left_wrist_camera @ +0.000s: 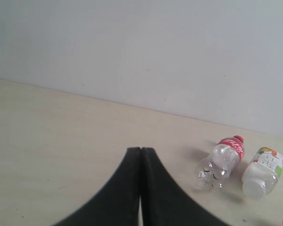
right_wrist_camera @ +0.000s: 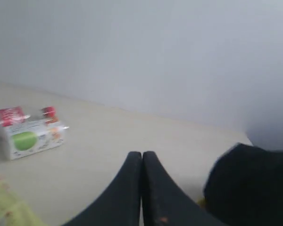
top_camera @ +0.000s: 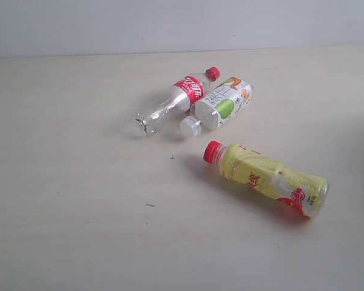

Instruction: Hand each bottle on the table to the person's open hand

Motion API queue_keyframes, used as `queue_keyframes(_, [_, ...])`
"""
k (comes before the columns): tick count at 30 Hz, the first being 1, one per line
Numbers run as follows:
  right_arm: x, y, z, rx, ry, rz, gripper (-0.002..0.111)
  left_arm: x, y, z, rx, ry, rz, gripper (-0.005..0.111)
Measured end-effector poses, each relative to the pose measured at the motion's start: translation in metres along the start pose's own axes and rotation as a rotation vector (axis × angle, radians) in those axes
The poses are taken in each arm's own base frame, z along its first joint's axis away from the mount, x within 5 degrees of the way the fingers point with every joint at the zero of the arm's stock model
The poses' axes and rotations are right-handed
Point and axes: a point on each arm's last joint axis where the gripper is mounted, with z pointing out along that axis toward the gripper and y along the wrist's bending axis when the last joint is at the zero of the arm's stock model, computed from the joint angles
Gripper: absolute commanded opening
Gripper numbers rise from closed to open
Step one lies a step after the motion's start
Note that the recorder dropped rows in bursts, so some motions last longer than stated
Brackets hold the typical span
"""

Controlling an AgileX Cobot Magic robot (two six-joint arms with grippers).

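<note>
- Exterior view: three plastic bottles lie on their sides on the pale beige table point(top_camera: 79, 206), gathered toward its right half.
- The clear bottle point(top_camera: 173, 103) wears a red label with white script too small to read. Its red cap points toward the grey wall point(top_camera: 170, 24).
- Just beside it, touching or nearly so, the white-labelled bottle point(top_camera: 221, 104) shows a green fruit, some orange fruit and dark lettering that cannot be made out. Its white cap points toward the camera.
- The yellow bottle point(top_camera: 270, 180), red-capped, lies apart from the pair and nearer the camera. The red markings on its label are not legible.
- Left wrist view: the left gripper point(left_wrist_camera: 141, 157) has its black fingers pressed flat together with nothing between them. The clear bottle and the white-labelled bottle lie ahead of the tips and off to one side, well apart from them.
- Right wrist view: the right gripper point(right_wrist_camera: 142, 162) is likewise closed tight on nothing. In this blurred picture the white-labelled bottle lies ahead and well off to one side, with the clear bottle's red label just behind it and a patch of the yellow bottle at the frame's corner.
- A dark shape point(right_wrist_camera: 250, 186) sits near the right fingers; what it is cannot be told.
</note>
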Motion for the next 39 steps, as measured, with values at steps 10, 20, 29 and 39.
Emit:
queue_keyframes(10, [-0.006, 0.04, -0.01, -0.461, -0.075, -0.009, 0.0, 0.0, 0.0, 0.0, 0.0, 0.0, 0.0, 0.0])
queue_keyframes(20, [-0.007, 0.041, -0.01, -0.469, -0.1, -0.088, 0.0, 0.0, 0.0, 0.0, 0.0, 0.0, 0.0, 0.0])
queue_keyframes(29, [-0.007, 0.041, -0.01, -0.47, -0.1, -0.087, 0.0, 0.0, 0.0, 0.0, 0.0, 0.0, 0.0, 0.0])
queue_keyframes(39, [-0.007, 0.041, -0.01, -0.466, -0.098, -0.087, 0.0, 0.0, 0.0, 0.0, 0.0, 0.0, 0.0, 0.0])
